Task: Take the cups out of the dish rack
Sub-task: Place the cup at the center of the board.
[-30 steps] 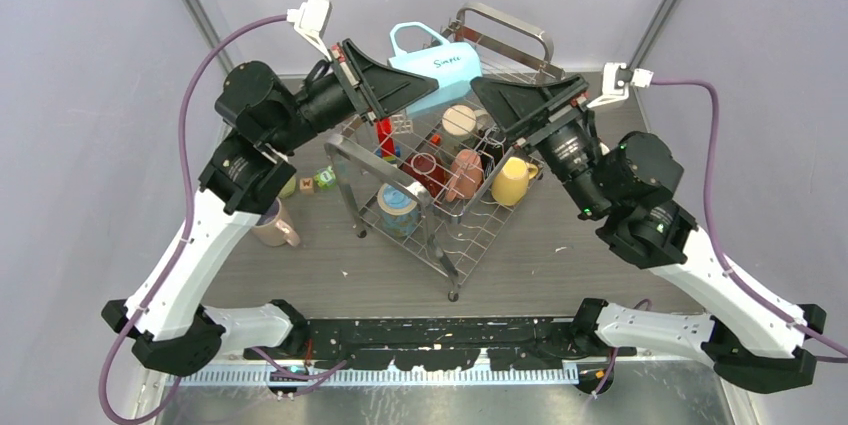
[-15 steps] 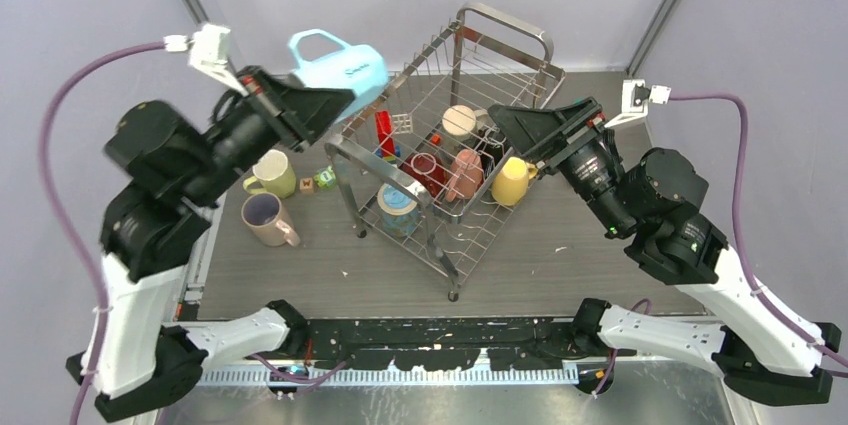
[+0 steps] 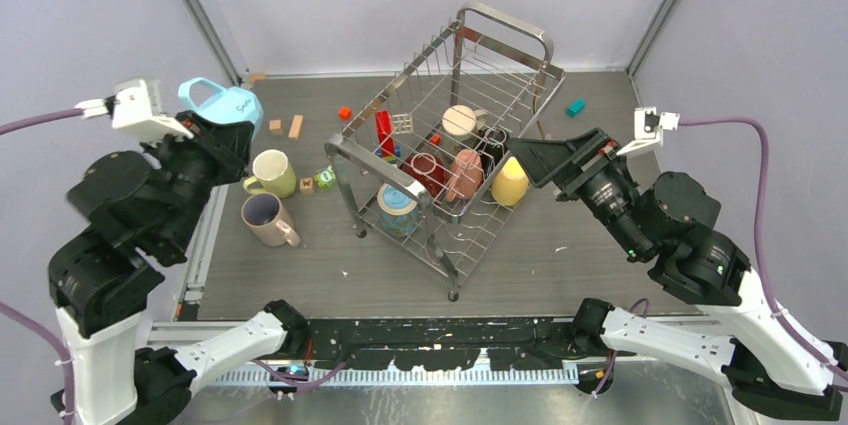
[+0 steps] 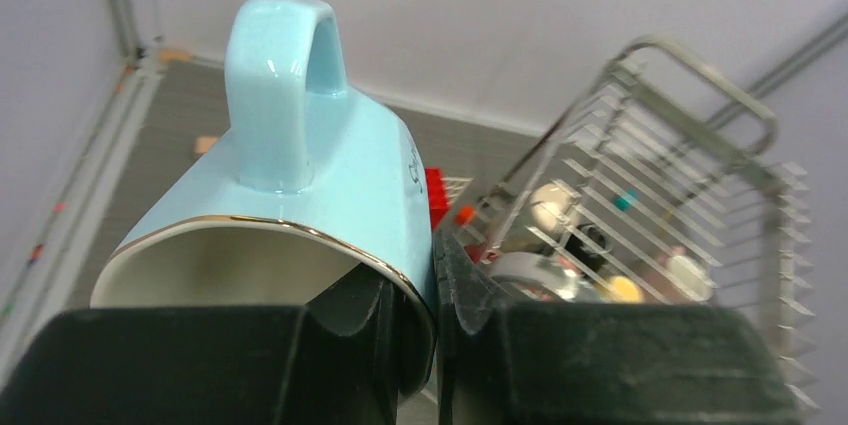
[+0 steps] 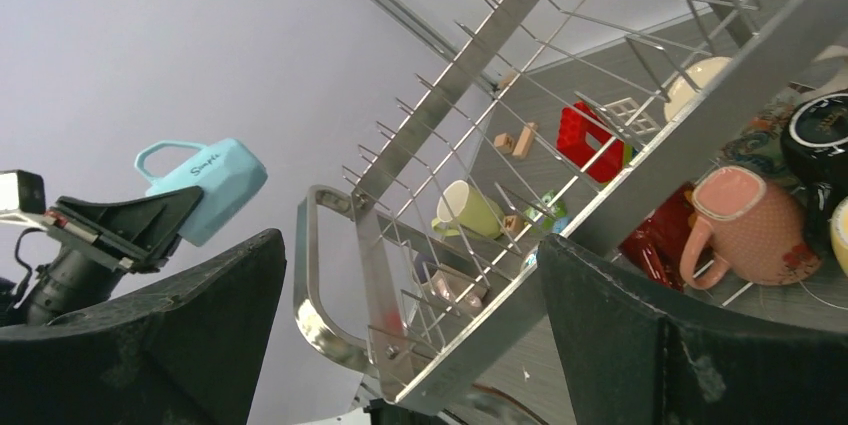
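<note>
Even, diffuse light fills my overhead view, apparently from above: the grey table holds only soft, short shadows close under the dish rack, whose steel handle throws bright glints. The frame posts splay outward toward the corners. On my left wrist camera the light blue mug shows small highlights on its glazed handle, while the left gripper is a dark, blurred mass along the bottom edge and the rack behind goes soft. In my right wrist view the right gripper reads black and nearly featureless against a pale wall.
</note>
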